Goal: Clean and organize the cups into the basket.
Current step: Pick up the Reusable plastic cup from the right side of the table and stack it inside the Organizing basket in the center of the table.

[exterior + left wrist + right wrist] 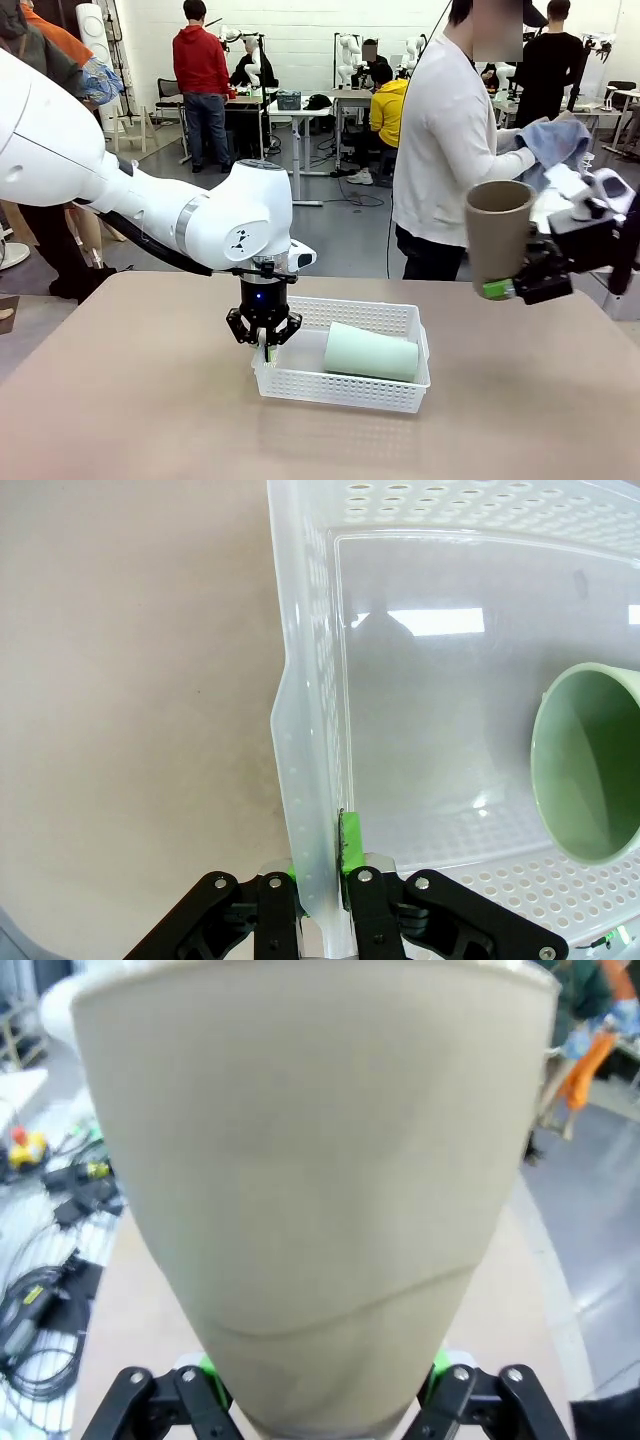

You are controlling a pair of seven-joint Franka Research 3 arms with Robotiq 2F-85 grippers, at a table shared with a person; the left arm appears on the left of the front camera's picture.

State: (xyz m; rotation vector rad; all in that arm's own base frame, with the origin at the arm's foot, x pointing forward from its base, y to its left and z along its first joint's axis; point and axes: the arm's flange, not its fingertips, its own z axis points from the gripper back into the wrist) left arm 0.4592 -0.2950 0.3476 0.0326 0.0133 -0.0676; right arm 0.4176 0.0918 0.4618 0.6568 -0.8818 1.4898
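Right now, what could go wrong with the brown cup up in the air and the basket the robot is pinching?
1. The right jaws hold the tan cup only near its narrow bottom, up in the air; it might slip and drop onto the table.
2. The left jaws pinch the thin wall of the basket; a pull could tip it, and the mint cup lying inside may roll.
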